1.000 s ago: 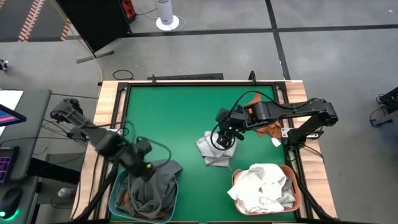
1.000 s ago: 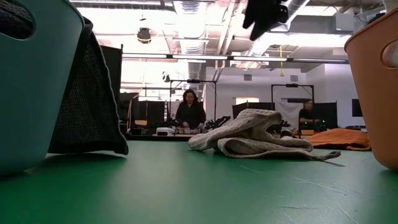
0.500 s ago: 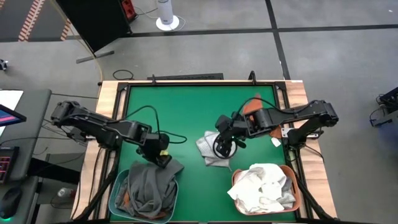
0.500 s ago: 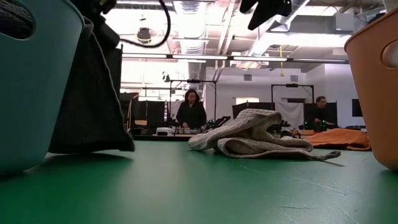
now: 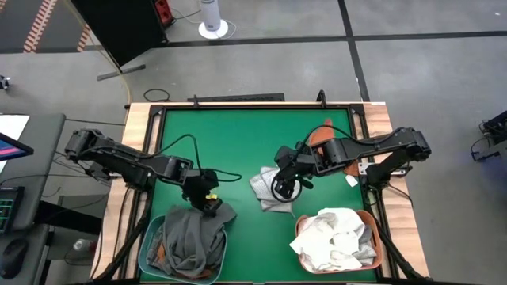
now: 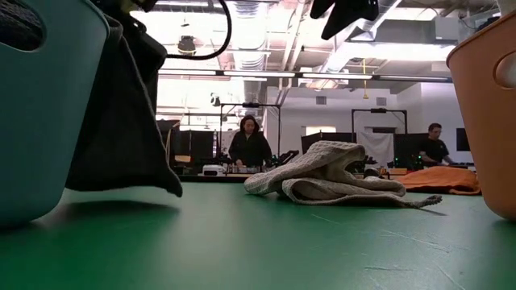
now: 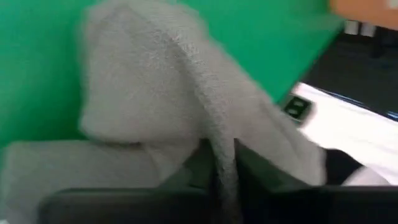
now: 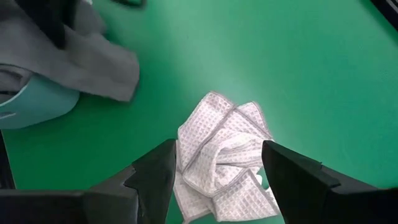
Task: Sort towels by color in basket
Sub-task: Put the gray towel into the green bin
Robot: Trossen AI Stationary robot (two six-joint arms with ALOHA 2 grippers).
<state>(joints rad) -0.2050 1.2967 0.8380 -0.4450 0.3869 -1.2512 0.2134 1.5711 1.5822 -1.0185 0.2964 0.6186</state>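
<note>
My left gripper (image 5: 207,203) is at the far rim of the teal basket (image 5: 147,252), shut on a dark grey towel (image 5: 190,237) that lies over that rim. More dark grey cloth and a bit of rust orange (image 5: 158,255) fill the basket. My right gripper (image 8: 217,163) hangs open above a crumpled, light, waffle-textured towel (image 8: 221,149) lying at the table's middle (image 5: 273,192); the fingers stand either side of it, apart from it. White towels (image 5: 337,236) fill the orange basket (image 5: 379,247). My left gripper pinches a raised fold of the dark grey towel (image 7: 219,163) between its two fingers, the ridge running along the gap. It comes slanting down from the table's left. The towel rests on the basket's far rim, and a flap (image 6: 121,129) hangs outside it down to just above the table.
A rust orange towel (image 5: 326,136) lies at the far right under the right arm, seen also in the low view (image 6: 439,179). Green table stretches between the two baskets and along the far side. People sit at desks in the room behind.
My left gripper has swung from over the teal basket's left side toward the table's middle and down to the basket's far rim. The dark grey flap hanging outside the basket has shifted a little toward the table's right, its lower corner lifting slightly.
</note>
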